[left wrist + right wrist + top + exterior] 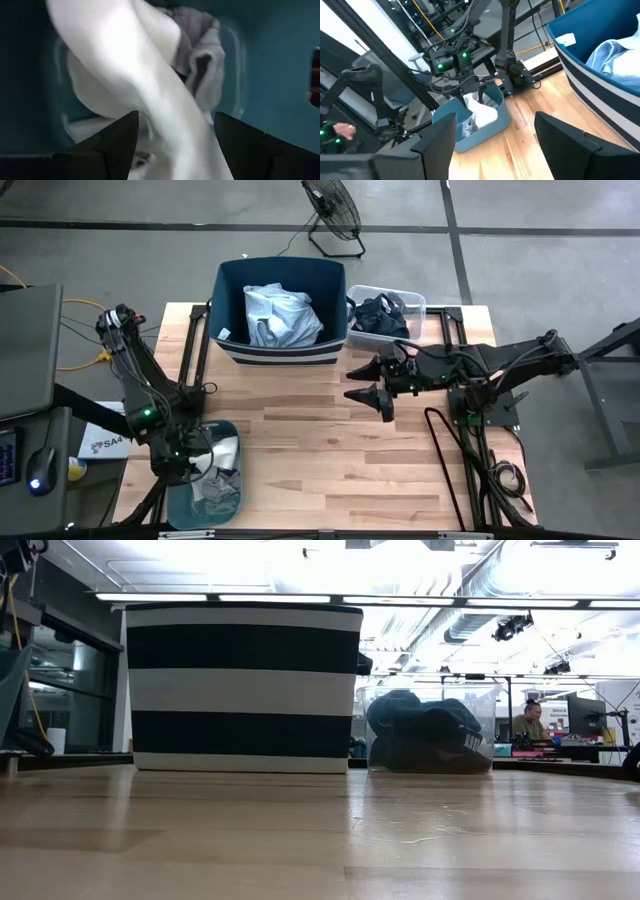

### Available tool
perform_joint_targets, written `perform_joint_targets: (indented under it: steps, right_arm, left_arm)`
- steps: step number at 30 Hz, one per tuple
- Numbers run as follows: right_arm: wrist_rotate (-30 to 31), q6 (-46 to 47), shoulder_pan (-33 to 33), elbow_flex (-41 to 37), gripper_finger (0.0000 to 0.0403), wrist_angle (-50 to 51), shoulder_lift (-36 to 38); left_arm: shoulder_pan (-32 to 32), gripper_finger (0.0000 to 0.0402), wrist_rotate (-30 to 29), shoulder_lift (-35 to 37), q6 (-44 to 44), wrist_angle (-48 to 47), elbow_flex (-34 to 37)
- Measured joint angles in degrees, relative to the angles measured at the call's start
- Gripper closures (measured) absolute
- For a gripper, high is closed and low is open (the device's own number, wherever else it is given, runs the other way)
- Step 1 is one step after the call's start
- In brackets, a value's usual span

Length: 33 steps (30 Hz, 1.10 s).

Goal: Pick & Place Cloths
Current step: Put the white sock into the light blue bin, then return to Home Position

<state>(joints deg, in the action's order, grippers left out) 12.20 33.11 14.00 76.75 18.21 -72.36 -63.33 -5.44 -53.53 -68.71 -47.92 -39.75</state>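
My left gripper (200,465) is over the teal tub (185,502) at the table's near left corner. It is open, its fingers on either side of a white cloth (150,85) that rises out of the tub. The cloth also shows in the right wrist view (481,112). A grey cloth (202,55) lies in the tub beneath it. A light blue shirt (282,315) lies in the navy bin (228,280). Dark garments (383,315) fill a clear container (415,302). My right gripper (350,382) is open and empty above mid-table. My left gripper points down into the tub with the white cloth (195,145) running between its open fingers. Whether either finger (235,140) touches the cloth, I cannot tell.
The navy bin with its white-striped base (245,690) stands at the far edge, with the clear container (430,730) to its right. Bare wood (320,460) lies between the arms. A fan (332,210) stands on the floor beyond the table. A person (527,720) sits far behind.
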Motion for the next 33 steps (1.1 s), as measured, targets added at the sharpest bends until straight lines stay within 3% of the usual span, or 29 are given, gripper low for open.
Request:
perform_joint_targets:
  steps: [7,12,19,24,27,30,33]
  right_arm:
    - [0.1,-0.1,0.0,0.0,0.0144,0.9,0.0]
    - [2.3,0.5,0.0,0.0,0.0144,1.4,0.0]
    - [0.3,-1.3,0.0,0.0,0.0144,3.4,0.0]
    - [-2.5,1.1,0.0,0.0,0.0144,7.3,0.0]
    - [0.5,1.6,1.0,-0.4,0.0144,8.8,0.0]
    - [2.9,1.6,2.1,-4.0,0.0144,5.3,1.8]
    - [2.7,1.6,2.9,-12.0,0.0144,-5.1,5.3]
  left_arm:
    - [0.0,0.0146,-11.4,-0.7,0.6,-0.6,-0.8]
    - [0.0,0.0146,-26.1,1.1,0.6,-3.0,-5.2]
    - [0.0,0.0146,-43.4,3.6,9.0,-3.7,-10.8]
    - [-0.1,0.0146,-55.0,6.2,13.1,-4.2,-11.6]
    - [-0.1,0.0146,-63.8,8.8,12.8,-7.5,-11.6]
    - [-0.1,0.0146,-66.9,12.6,11.7,-11.0,-11.5]
    - [-0.1,0.0146,-67.3,16.8,11.6,-11.1,-9.2]
